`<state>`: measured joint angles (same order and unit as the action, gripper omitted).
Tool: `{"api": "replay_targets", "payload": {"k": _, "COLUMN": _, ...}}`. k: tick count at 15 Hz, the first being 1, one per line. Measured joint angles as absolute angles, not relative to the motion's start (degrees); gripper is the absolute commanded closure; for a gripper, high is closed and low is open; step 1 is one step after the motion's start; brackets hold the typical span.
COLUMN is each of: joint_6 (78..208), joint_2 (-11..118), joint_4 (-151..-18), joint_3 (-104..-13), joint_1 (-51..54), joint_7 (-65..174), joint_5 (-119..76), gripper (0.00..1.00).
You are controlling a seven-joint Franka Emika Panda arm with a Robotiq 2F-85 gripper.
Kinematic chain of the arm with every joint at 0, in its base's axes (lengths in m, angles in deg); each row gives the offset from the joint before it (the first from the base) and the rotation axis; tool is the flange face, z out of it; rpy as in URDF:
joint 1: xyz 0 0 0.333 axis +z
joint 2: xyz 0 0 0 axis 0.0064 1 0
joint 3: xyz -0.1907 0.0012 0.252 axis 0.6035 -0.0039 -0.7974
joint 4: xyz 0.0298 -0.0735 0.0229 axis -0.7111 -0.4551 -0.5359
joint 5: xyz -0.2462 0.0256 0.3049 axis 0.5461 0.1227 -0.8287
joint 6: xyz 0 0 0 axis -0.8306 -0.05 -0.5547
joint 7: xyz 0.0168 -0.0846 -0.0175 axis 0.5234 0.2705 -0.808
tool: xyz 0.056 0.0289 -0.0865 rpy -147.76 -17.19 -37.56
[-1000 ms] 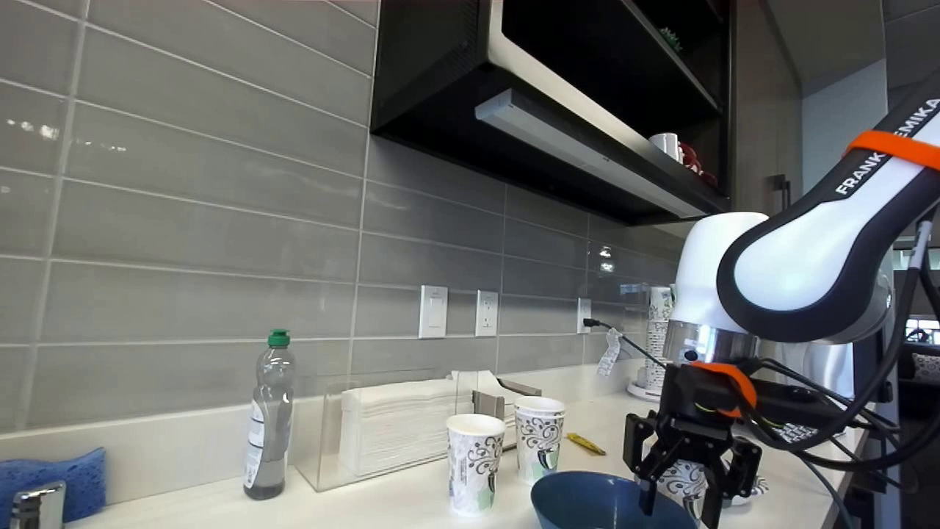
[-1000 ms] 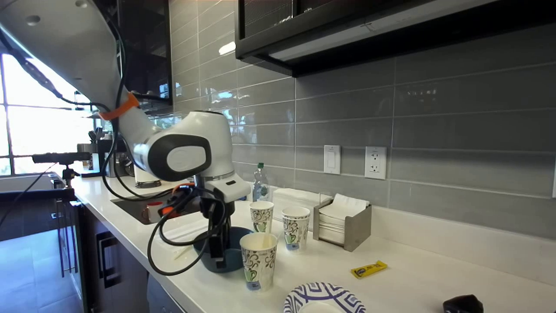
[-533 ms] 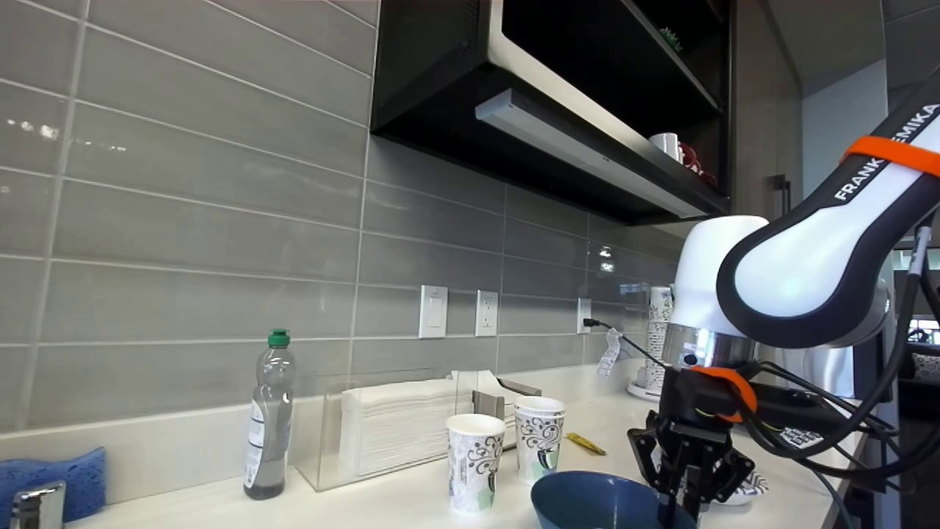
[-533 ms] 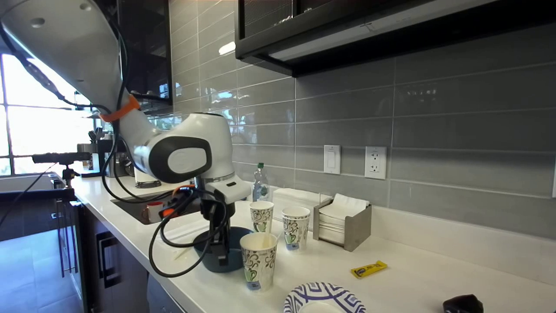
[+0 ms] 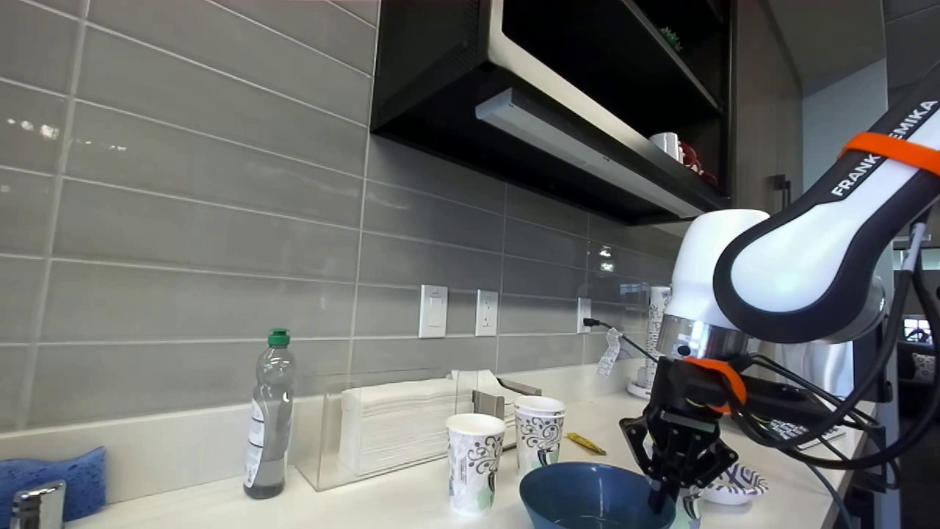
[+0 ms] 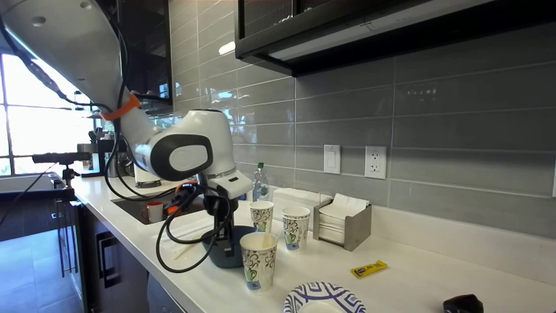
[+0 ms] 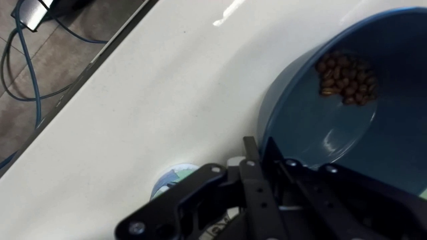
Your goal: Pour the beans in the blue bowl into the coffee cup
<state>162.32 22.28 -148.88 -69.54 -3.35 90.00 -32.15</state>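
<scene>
The blue bowl (image 7: 310, 123) holds a small heap of brown beans (image 7: 348, 78) against one side, as the wrist view shows. My gripper (image 7: 261, 145) is shut on its rim, one finger inside and one outside the wall. In an exterior view the fingers reach down to the bowl (image 5: 587, 488) at its edge. Several patterned paper cups stand around; which is the coffee cup I cannot tell. The nearest cup (image 6: 259, 265), with a stick in it, is right beside the bowl. Two more, a cup (image 6: 261, 217) and a cup (image 6: 296, 228), stand behind.
A napkin holder (image 6: 358, 228) and a soap bottle (image 5: 269, 419) stand along the wall. On the counter lie a patterned paper bowl (image 6: 323, 298) and a yellow packet (image 6: 368, 269). The counter edge (image 7: 83, 71) runs close by in the wrist view.
The fingers came together on the bowl's rim. Both gripper and bowl have since shifted a little, the bowl sitting slightly higher and farther left in an exterior view.
</scene>
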Motion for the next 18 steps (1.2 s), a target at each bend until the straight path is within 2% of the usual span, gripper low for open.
{"api": "replay_targets", "payload": {"k": 13, "joint_6": 160.0, "joint_2": 16.4, "joint_4": -149.0, "joint_3": -69.5, "joint_1": -3.4, "joint_7": 86.8, "joint_5": -30.4, "gripper": 0.99}}
{"api": "replay_targets", "payload": {"k": 18, "joint_6": 154.8, "joint_2": 12.1, "joint_4": -148.2, "joint_3": -69.7, "joint_1": -3.4, "joint_7": 85.5, "joint_5": -29.0, "gripper": 0.99}}
